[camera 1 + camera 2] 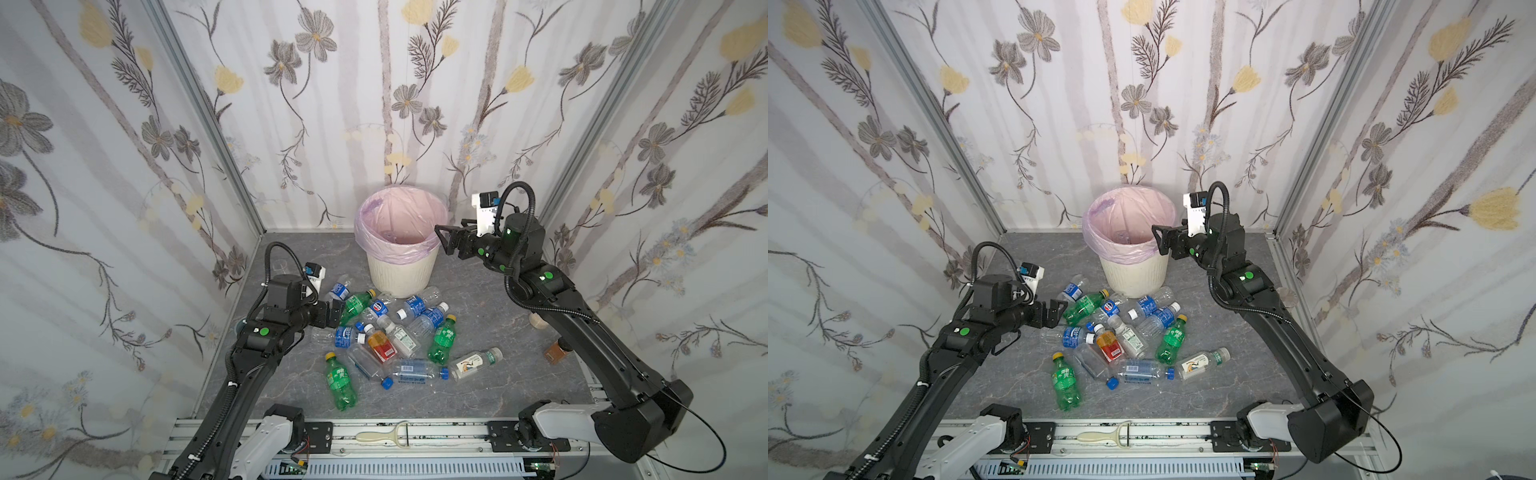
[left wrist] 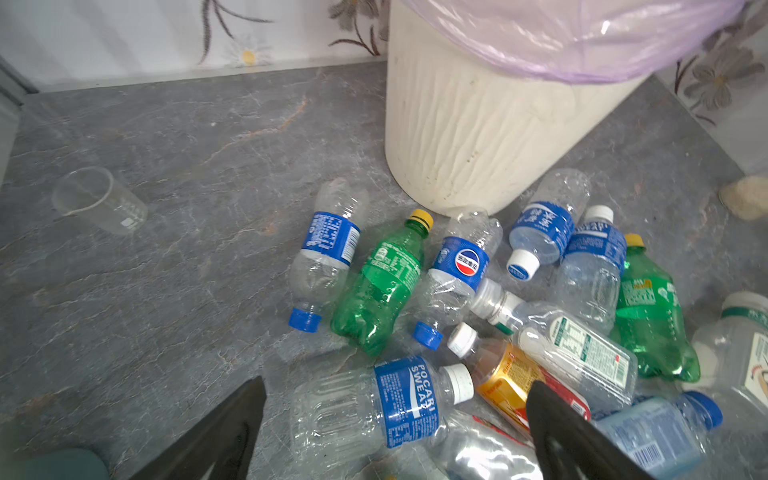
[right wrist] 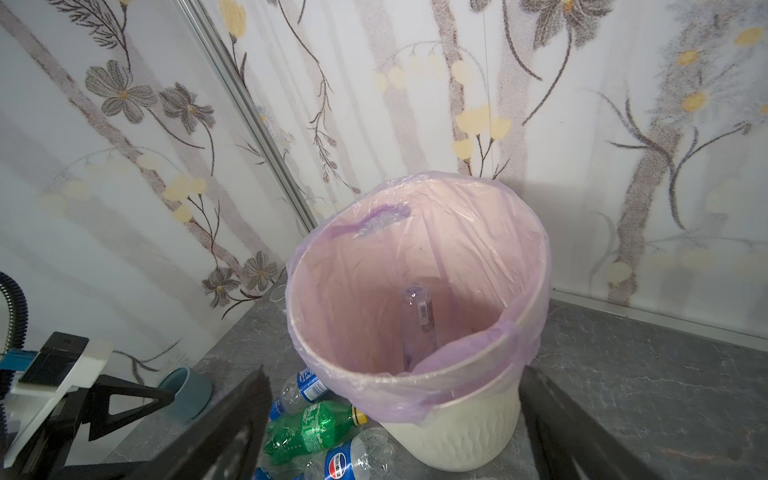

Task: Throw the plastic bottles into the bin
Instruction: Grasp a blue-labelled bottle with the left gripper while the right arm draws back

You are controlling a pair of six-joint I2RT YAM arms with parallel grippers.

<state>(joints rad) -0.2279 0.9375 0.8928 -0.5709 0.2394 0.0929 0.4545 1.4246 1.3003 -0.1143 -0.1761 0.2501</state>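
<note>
Your right gripper (image 1: 444, 240) hung wide and empty at the bin (image 1: 401, 274) rim, frame centre; left gripper (image 1: 336, 309) gaped empty beside the plastic bottles (image 1: 390, 336).

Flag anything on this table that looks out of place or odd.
A clear plastic cup stands upright, apart from the bottle pile. A cream peeler sits on the front rail, off the table. A brown jar stands by the right arm. None of them are bottles.
</note>
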